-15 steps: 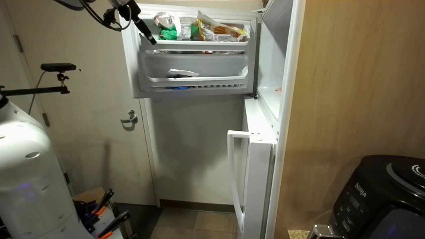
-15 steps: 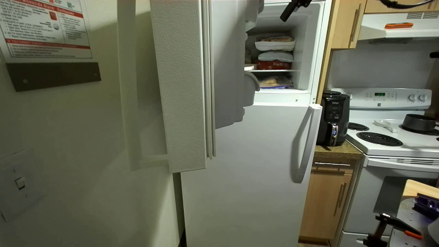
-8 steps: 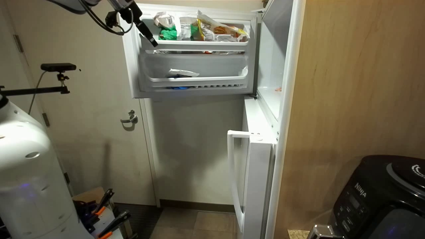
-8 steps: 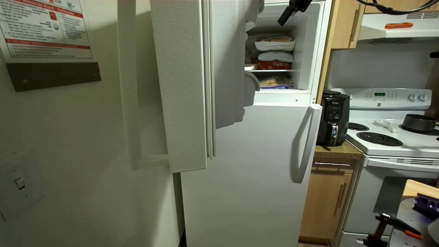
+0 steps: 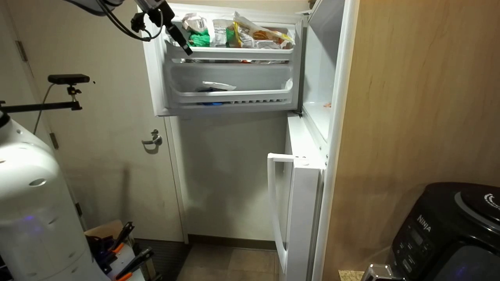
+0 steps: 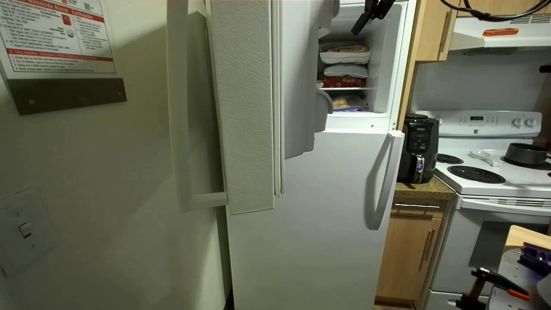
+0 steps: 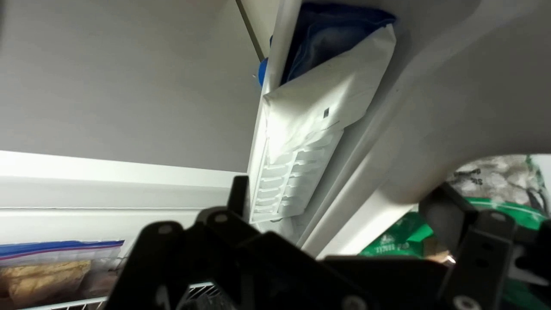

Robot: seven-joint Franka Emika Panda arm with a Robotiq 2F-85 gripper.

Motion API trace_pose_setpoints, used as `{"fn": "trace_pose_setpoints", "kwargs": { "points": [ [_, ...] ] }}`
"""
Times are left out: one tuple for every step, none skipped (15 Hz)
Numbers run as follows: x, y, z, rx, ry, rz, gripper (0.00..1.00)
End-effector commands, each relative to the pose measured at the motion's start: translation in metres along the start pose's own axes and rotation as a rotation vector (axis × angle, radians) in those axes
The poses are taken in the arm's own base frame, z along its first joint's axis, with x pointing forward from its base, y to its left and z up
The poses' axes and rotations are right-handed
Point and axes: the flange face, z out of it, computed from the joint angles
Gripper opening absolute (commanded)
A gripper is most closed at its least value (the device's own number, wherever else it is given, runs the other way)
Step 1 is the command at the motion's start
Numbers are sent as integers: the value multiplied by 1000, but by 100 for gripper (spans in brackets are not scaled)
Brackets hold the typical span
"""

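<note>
Freezer door (image 6: 245, 107) swung slightly toward the compartment (image 6: 384, 73) since a moment ago, in an exterior view. Claw (image 5: 188, 51) hangs before the door's inner side, near the free edge, in an exterior view. Wrist view: claw spread wide, door showing between the fingers (image 7: 238, 193); contact unclear.
</note>
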Motion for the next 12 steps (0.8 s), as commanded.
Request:
{"fn": "trace_pose_setpoints", "kwargs": {
  "points": [
    [7,16,3,-28,33,14,100],
    [9,19,3,-31,35,18,100],
    [11,21,3,-34,37,21,100],
    [13,23,2,-34,38,23,100],
    [15,26,0,-34,35,23,100],
    [18,30,-5,-26,24,18,100],
    [19,33,-9,-20,21,8,100],
    [19,36,-15,-10,17,-13,100],
    [20,40,-21,-1,15,-25,100],
    [22,45,-27,11,11,-41,100],
    [24,50,-33,21,6,-57,100],
    [26,54,-37,32,1,-70,100]
  ]
}}
